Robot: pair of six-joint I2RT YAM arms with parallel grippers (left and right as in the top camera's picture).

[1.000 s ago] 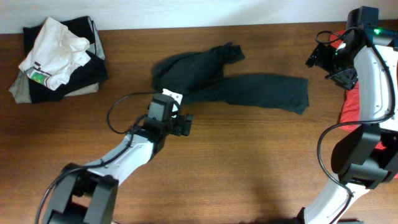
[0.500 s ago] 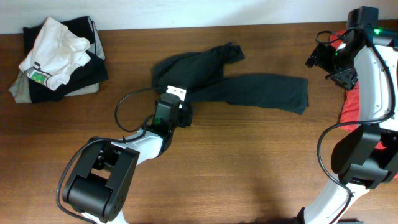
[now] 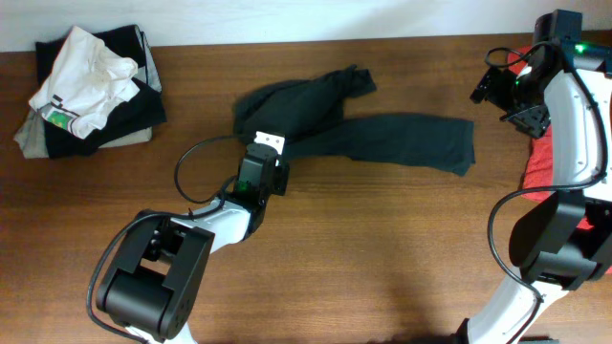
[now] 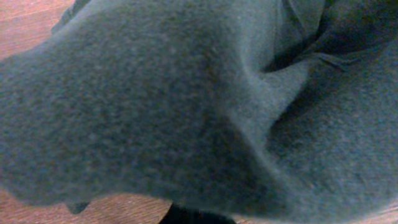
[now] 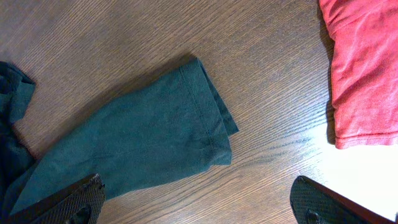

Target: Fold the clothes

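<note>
— What's changed?
— The left tool [image 3: 275,164] has slid forward onto the near edge of the dark garment [image 3: 382,139] lying mid-table and clenched, apparently on a fold. Its wrist view is all cloth.
— The other?
— The right tool [image 5: 200,208] hangs released above the garment's far end, near the red shirt [image 5: 364,68].
— Advice?
— Lift low and slowly — spread the bunched part flat on the table [image 3: 382,258] before folding.
</note>
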